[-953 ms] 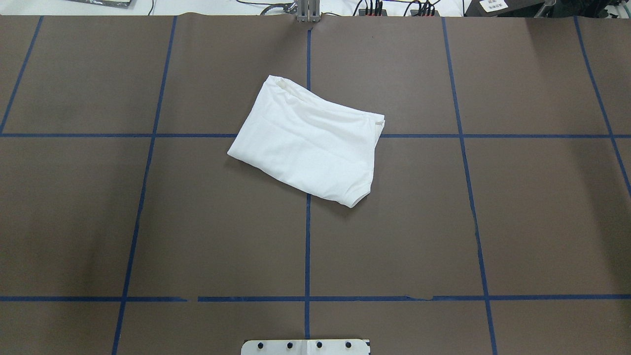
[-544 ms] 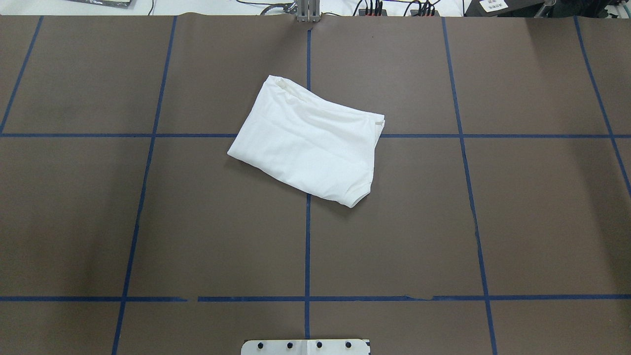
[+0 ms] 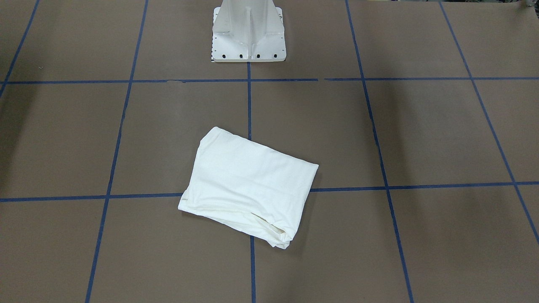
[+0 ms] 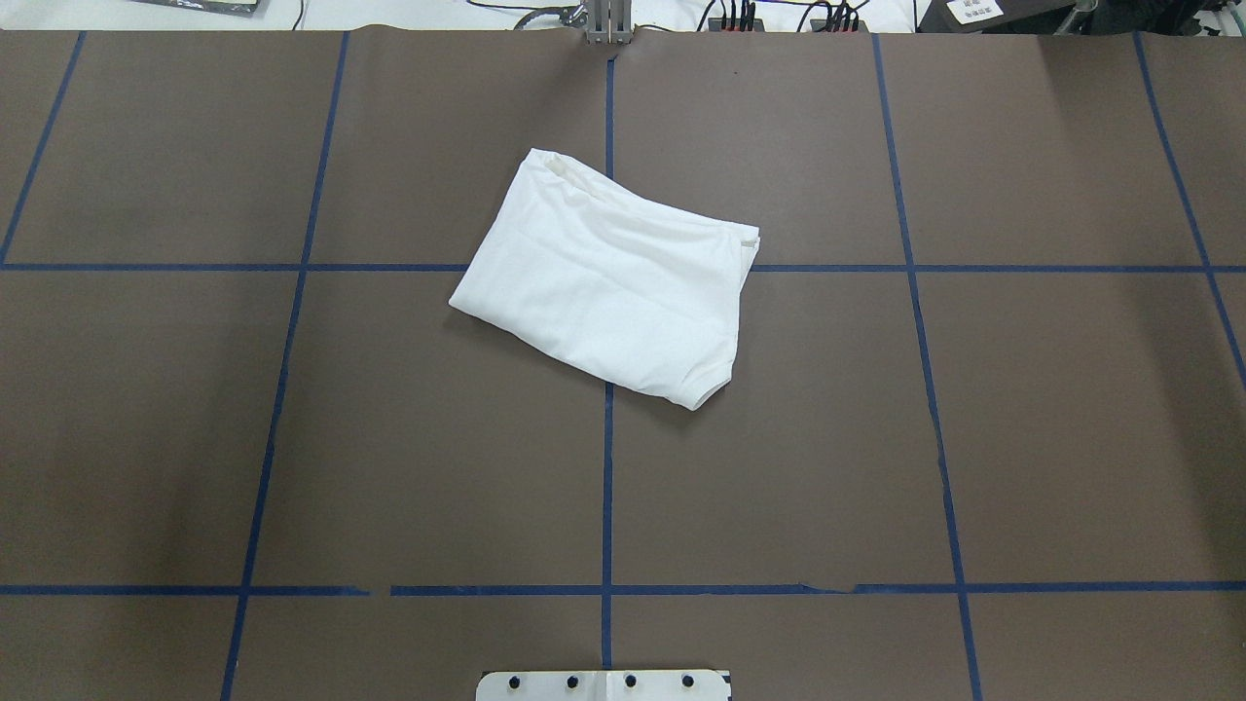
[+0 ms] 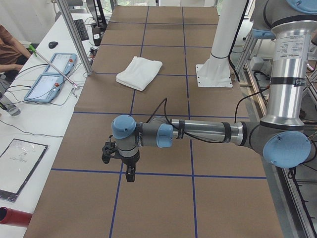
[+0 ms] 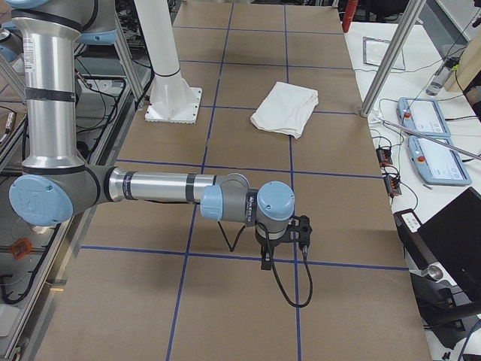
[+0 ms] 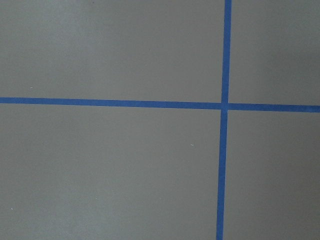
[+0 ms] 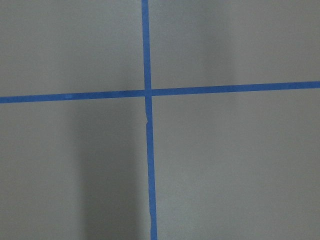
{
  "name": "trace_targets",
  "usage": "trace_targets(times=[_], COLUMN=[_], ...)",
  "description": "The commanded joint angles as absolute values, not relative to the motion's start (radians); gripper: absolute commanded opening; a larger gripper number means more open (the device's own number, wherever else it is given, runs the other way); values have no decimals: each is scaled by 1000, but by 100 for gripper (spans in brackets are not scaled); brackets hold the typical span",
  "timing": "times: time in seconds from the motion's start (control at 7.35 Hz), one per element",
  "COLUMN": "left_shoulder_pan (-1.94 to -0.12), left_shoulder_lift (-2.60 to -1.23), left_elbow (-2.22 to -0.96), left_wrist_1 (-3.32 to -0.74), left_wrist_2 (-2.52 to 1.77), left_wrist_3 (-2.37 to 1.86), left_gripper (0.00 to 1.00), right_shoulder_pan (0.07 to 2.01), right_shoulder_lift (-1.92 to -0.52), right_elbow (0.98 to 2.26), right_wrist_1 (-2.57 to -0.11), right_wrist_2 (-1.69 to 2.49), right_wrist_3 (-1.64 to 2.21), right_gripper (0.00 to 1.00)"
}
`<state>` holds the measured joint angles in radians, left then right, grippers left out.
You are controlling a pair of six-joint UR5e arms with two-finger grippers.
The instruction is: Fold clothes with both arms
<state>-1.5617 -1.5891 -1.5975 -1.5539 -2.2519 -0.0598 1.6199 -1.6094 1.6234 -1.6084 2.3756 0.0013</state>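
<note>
The white T-shirt (image 4: 608, 277) lies folded into a compact, slightly skewed rectangle near the table's middle, over a blue tape cross. It also shows in the front view (image 3: 248, 185), the left side view (image 5: 139, 72) and the right side view (image 6: 285, 107). Its text and label are hidden. My left gripper (image 5: 129, 172) hangs over the table's left end, far from the shirt. My right gripper (image 6: 264, 259) hangs over the right end, also far from it. Both show only in the side views, so I cannot tell whether they are open or shut. Neither touches the shirt.
The brown table cover (image 4: 389, 467) carries a grid of blue tape lines. The white metal pedestal base (image 3: 248, 50) stands at the robot's side of the table. Tablets and cables (image 5: 49, 79) lie on the white bench beyond the far edge.
</note>
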Motion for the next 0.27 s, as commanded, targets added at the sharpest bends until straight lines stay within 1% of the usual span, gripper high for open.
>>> trace_targets(times=[0.0,0.14], left_shoulder_pan=[-1562,-1562], left_shoulder_lift=[-1589,-1589], left_elbow=[-1597,-1595], left_wrist_1=[-1554,-1554], left_wrist_2=[-2252,-2252], left_wrist_3=[-60,-60], left_gripper=[100,100], right_shoulder_pan=[1620,1620], right_shoulder_lift=[-1611,-1611], right_elbow=[1626,1625], right_wrist_1=[-1609,-1608], right_wrist_2=[2382,2382], right_wrist_3=[2,2], right_gripper=[100,100])
